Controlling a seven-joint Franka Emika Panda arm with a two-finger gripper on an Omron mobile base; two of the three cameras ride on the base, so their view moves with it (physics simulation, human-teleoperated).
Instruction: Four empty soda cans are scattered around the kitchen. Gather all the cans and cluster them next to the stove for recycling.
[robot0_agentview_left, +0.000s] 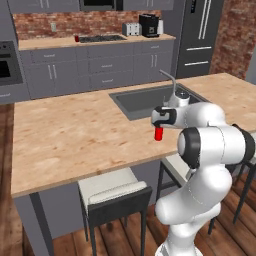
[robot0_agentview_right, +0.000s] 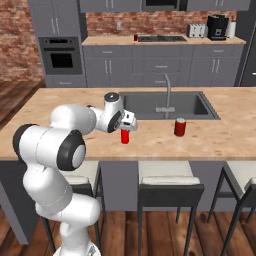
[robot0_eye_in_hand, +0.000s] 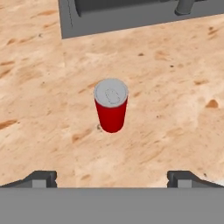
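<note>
Released, wide-spread claw hovering above upright red cylindrical soda can on pale wooden tabletop, near grey sink.

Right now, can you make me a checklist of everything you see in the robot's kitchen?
Surface: wooden island counter with a sunken grey sink and tap.
Job's things: one red can upright under the hand; second can upright right of it, near the sink; third can on the back counter, left of the stove.
Clutter: toaster and coffee machine on the back counter.
Fingers: gripper open, above the first can, not touching.
Cables: nothing seen.
Surroundings: wall oven, grey cabinets, brick wall, stools at the island.
</note>
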